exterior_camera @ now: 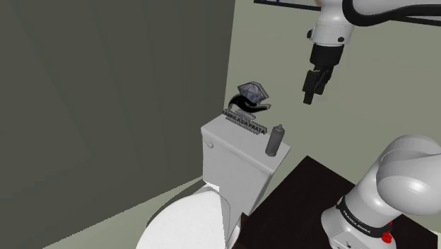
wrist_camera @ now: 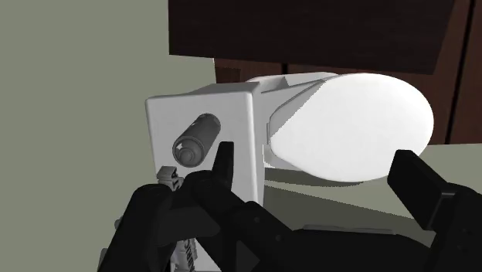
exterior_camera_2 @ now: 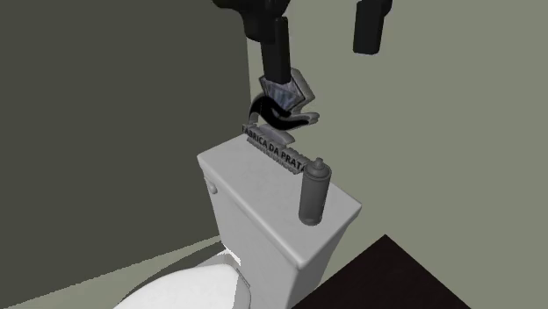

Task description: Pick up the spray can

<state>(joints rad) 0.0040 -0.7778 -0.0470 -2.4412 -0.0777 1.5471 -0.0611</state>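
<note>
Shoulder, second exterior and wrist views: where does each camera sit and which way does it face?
Shoulder view: beside the stand, looking down at the toilet tank; arm and open gripper show.
Second exterior view: similar angle, closer to the tank; two fingers hang in from above.
Wrist view: on the wrist, looking down at the spray can's top past both fingers.
Shared: all show the can upright on the tank.

The cylindrical spray can [exterior_camera: 275,140] is dark grey, the boxy toilet cistern [exterior_camera: 230,166] white, the two-finger hand [exterior_camera: 311,95] black, the walls [exterior_camera: 283,42] dull greenish-grey.
</note>
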